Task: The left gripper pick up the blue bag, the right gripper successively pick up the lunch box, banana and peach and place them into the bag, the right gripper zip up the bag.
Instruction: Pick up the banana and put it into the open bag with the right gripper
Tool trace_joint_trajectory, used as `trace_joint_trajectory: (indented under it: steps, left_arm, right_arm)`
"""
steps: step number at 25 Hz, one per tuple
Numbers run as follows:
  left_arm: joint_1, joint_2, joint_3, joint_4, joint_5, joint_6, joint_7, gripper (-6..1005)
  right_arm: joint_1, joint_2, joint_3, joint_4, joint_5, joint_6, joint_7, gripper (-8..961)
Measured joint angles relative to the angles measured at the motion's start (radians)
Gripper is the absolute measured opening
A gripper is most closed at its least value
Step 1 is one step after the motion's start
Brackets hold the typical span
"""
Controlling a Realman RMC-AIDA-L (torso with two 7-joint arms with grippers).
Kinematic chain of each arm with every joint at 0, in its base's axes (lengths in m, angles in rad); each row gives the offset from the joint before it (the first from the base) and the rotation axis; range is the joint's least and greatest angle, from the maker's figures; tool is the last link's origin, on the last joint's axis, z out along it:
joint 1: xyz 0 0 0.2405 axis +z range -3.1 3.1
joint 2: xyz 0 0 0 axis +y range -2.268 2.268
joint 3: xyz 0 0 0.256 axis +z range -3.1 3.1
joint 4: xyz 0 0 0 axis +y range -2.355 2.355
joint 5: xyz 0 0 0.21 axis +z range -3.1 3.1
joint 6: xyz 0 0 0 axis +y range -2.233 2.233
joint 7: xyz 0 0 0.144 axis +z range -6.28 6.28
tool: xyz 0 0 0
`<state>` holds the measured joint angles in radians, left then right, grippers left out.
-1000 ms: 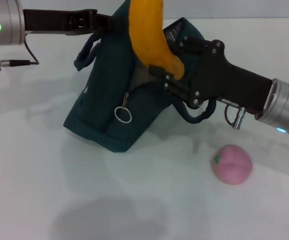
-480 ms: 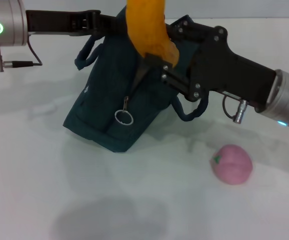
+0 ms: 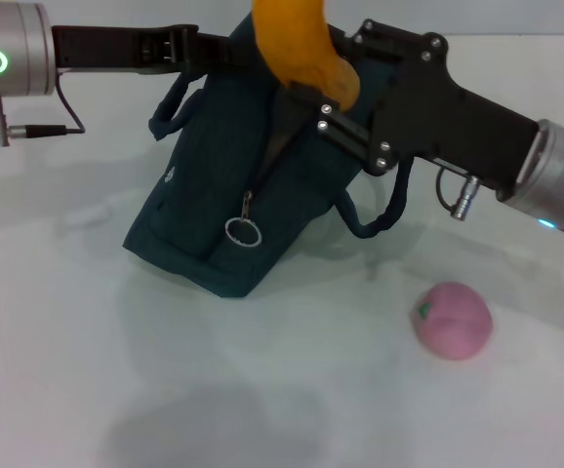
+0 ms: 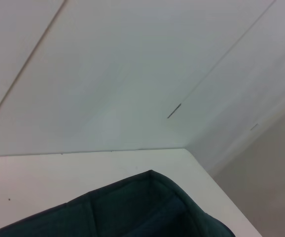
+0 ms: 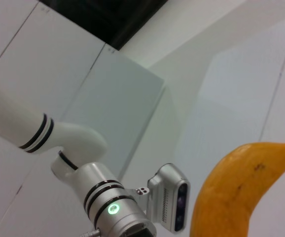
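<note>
The blue bag (image 3: pixel 233 195) stands tilted on the white table, its top edge held up by my left gripper (image 3: pixel 225 51), which reaches in from the left; its fabric (image 4: pixel 147 207) also fills the low edge of the left wrist view. My right gripper (image 3: pixel 319 90) is shut on the lower end of the banana (image 3: pixel 297 39), which points up above the bag's open top; the banana (image 5: pixel 241 192) also shows in the right wrist view. The pink peach (image 3: pixel 451 320) lies on the table, right of the bag and below the right arm. The lunch box is out of view.
A metal ring zipper pull (image 3: pixel 243 231) hangs on the bag's front. A loose carry strap (image 3: pixel 384 219) droops at the bag's right side under the right arm. The table is bare white in front of the bag.
My right gripper has risen and shifted slightly right with the banana, now higher over the bag's top. The left arm, bag and peach have barely moved.
</note>
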<state>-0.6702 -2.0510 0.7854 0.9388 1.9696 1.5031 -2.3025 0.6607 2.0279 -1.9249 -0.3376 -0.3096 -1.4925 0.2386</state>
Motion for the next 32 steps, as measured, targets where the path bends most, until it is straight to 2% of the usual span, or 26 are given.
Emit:
trace_joint_trajectory:
  steps: [9,14,19,32]
  left_arm:
    - [-0.007,-0.006,0.000,0.000,-0.004,0.019,-0.001,55]
    - [-0.010,-0.006,0.000,0.000,-0.020,0.024,-0.007,55]
    - [-0.011,-0.003,0.000,0.000,-0.023,0.028,-0.012,55]
    - [-0.005,0.000,-0.002,0.000,-0.025,0.031,-0.020,54]
  right_arm:
    - [0.057,0.000,-0.022,0.000,-0.010,0.055,-0.037,469]
    - [0.059,0.000,-0.087,-0.003,-0.010,0.083,-0.068,470]
    - [0.052,0.000,-0.122,-0.002,-0.009,0.121,-0.073,472]
    - [-0.001,0.000,-0.123,-0.006,-0.007,0.129,-0.141,477]
